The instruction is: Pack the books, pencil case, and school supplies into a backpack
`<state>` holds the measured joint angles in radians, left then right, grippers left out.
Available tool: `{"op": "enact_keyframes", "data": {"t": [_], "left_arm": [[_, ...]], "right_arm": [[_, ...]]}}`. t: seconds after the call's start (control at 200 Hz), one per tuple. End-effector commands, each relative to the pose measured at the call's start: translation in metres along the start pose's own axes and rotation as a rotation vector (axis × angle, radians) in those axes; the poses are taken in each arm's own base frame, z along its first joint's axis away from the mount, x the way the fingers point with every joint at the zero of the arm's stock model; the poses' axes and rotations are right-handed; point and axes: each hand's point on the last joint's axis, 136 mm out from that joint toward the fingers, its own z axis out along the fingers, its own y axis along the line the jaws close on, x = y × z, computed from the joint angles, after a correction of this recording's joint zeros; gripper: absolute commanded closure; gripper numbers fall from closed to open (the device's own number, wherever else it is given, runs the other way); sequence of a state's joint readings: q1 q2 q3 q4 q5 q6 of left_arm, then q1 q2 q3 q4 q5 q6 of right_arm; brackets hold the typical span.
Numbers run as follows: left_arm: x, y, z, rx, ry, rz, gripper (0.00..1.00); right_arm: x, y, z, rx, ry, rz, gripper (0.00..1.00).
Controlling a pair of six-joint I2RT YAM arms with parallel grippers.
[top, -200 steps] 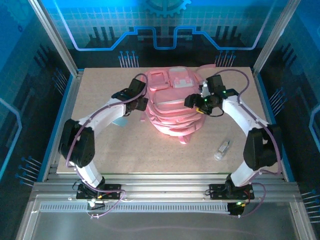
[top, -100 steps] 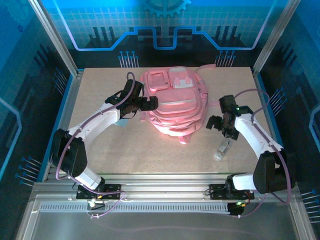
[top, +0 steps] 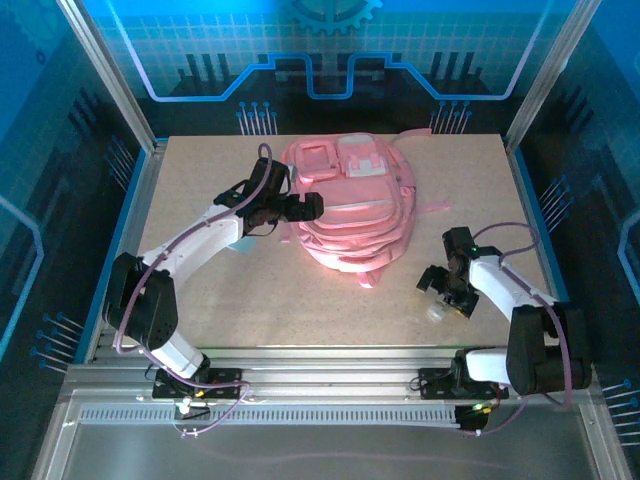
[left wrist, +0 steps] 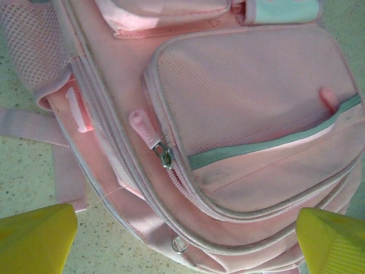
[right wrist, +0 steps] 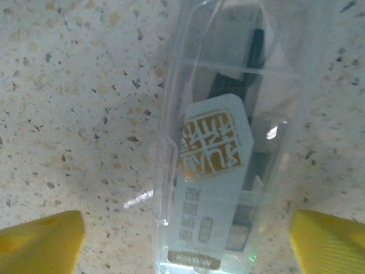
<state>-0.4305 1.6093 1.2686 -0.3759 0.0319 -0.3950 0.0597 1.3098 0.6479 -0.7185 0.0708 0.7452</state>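
Clear oblong case (right wrist: 228,68), pale label (right wrist: 208,200), gold characters (right wrist: 214,142) illegible, right hand (right wrist: 183,242) spread

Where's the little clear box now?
In the top view the clear box lies on the table's near right, under the right gripper, right of the backpack.

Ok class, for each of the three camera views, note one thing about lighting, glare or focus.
Top external view: a blue cast from the lit enclosure walls, the table evenly lit with soft shadows under the arms. Left wrist view: the backpack and its zipper pull sharp, left fingertips blurred. Right wrist view: white glare streaks on the clear case, right fingertips soft.
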Motion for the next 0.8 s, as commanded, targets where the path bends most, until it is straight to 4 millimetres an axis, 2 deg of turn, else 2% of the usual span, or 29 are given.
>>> {"op": "enact_keyframes", "data": {"t": [0.0,0.125,0.265,0.405,0.535,0.655,0.715,0.735,0.795], "left_arm": [[-0.011,-0.016,-0.003,0.053,-0.011,-0.013,0.01],[-0.012,-0.018,-0.003,0.063,-0.012,-0.016,0.02],[-0.014,-0.019,-0.003,0.059,-0.018,0.003,0.03],[-0.021,-0.025,-0.006,0.041,-0.034,0.095,0.03],[-0.023,-0.043,-0.008,0.01,-0.047,0.323,0.03],[-0.012,-0.061,0.004,0.001,-0.006,0.539,0.03],[-0.006,-0.067,0.012,0.008,0.025,0.613,0.03],[-0.006,-0.071,0.013,0.014,0.03,0.635,0.03],[0.003,-0.075,0.023,0.023,0.072,0.69,0.05]], "right_arm": [[-0.004,0.002,0.007,-0.028,-0.006,0.042,0.23],[-0.006,0.0,0.004,-0.03,-0.024,0.042,0.41],[-0.009,-0.001,-0.007,-0.04,-0.048,0.034,0.54],[-0.019,0.001,-0.028,-0.071,-0.093,0.025,0.57],[-0.034,0.013,-0.057,-0.14,-0.144,0.019,0.55],[-0.052,0.028,-0.083,-0.208,-0.188,0.011,0.54],[-0.056,0.033,-0.089,-0.232,-0.187,0.013,0.54],[-0.064,0.039,-0.1,-0.258,-0.209,0.012,0.54],[-0.069,0.045,-0.107,-0.287,-0.22,0.013,0.54]]}}
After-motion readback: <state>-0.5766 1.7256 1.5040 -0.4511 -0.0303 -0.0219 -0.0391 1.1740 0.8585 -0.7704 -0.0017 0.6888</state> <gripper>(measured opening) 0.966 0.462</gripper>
